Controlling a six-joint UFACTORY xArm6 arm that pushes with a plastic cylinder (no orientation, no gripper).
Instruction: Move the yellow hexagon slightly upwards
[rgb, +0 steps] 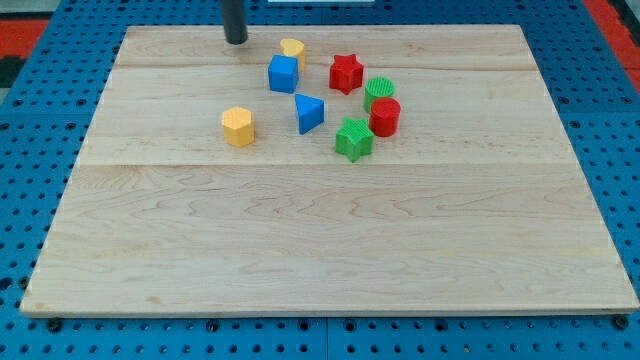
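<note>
The yellow hexagon (238, 127) sits on the wooden board (330, 250), left of the other blocks. My tip (236, 41) rests near the board's top edge, well above the yellow hexagon and to the upper left of the blue cube (283, 74). It touches no block.
A second yellow block (293, 48) lies just above the blue cube. A blue triangle (309, 113) lies right of the yellow hexagon. A red star (346, 73), a green cylinder (379, 91), a red cylinder (385, 117) and a green star (353, 139) cluster further right.
</note>
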